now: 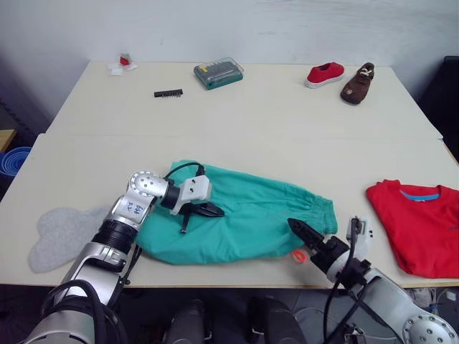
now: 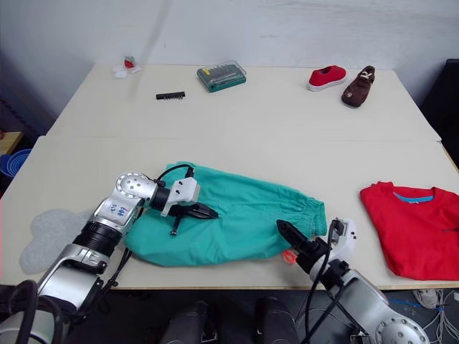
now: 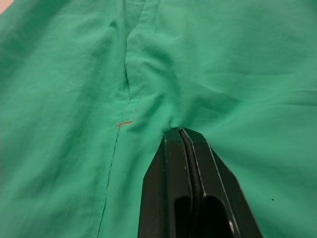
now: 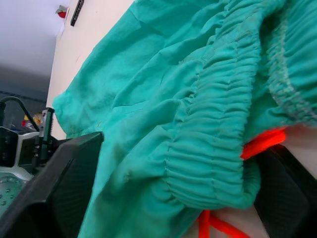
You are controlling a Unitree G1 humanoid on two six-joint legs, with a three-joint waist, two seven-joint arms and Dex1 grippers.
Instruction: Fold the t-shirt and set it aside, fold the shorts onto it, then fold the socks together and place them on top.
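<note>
the bright red short-sleeved t-shirt (image 1: 419, 223) lies folded at the right end of the pale tabletop (image 1: 251, 115), so the first step looks done. the teal soft fabric shorts (image 1: 247, 215) are spread near the front edge of the tabletop, well apart from the t-shirt, and not yet folded onto it. the left pincer (image 1: 212, 211) rests on the middle of the shorts with its two black fingers pressed together, and the left wrist view shows a small pinch of teal cloth at their tips, so it seems to grip the shorts. the right pincer (image 1: 301, 233) is at the gathered waistband, near the orange drawstring (image 4: 262, 143); in the right wrist view its fingers stand wide apart on both sides of the waistband, not closed yet. the light grey knit socks (image 1: 61, 235) lie at the left end, untouched. i judge that folding the shorts is only beginning, and moving them onto the t-shirt and all the sock work are left.
</note>
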